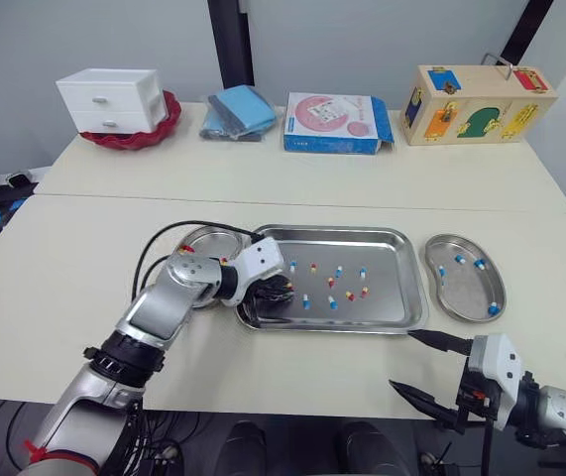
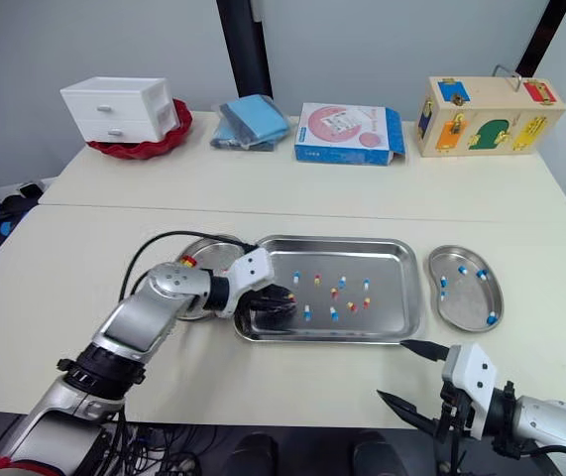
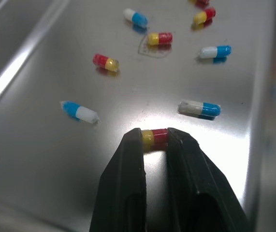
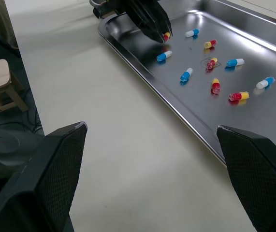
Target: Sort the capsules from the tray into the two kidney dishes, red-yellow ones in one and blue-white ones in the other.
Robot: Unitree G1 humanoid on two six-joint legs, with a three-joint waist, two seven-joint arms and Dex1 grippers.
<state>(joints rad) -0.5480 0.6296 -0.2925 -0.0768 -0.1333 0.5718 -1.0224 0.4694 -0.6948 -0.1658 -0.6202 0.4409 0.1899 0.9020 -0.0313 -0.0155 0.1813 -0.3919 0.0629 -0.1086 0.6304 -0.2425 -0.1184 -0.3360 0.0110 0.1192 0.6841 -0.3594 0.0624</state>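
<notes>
The counter (image 1: pixel 84 248) carries the steel tray (image 1: pixel 392 258) near the middle of its near edge, with one kidney dish touching or just beside each short end. The right kidney dish (image 1: pixel 466 290) holds a few blue-white capsules, so you should treat the left kidney dish (image 1: pixel 208 241), partly hidden behind your left arm, as the home for red-yellow ones.

Your right tool (image 1: pixel 423 365) hangs off the counter's near right corner with its fingers spread wide and nothing in them; leave it parked there. Your left tool (image 1: pixel 281 291) is down inside the tray at its left end, closed on a red-yellow capsule (image 3: pixel 154 137). The capsule lies crosswise, pinched only at the very fingertips, and I cannot tell whether it has left the tray floor.

That grip is shallow and the shell looks smooth and rounded, so it could squirt out if you clamp harder. Lift straight up first, enough to clear the tray's raised rim, then carry it left over the rim to the left dish. Travel slowly and without jerks. Open low over the dish's floor, not from height, so the capsule does not bounce out.

The loose capsules (image 3: pixel 199 108), both colours mixed, lie around the tray's middle; rise before you swing so the fingers do not sweep them.
</notes>
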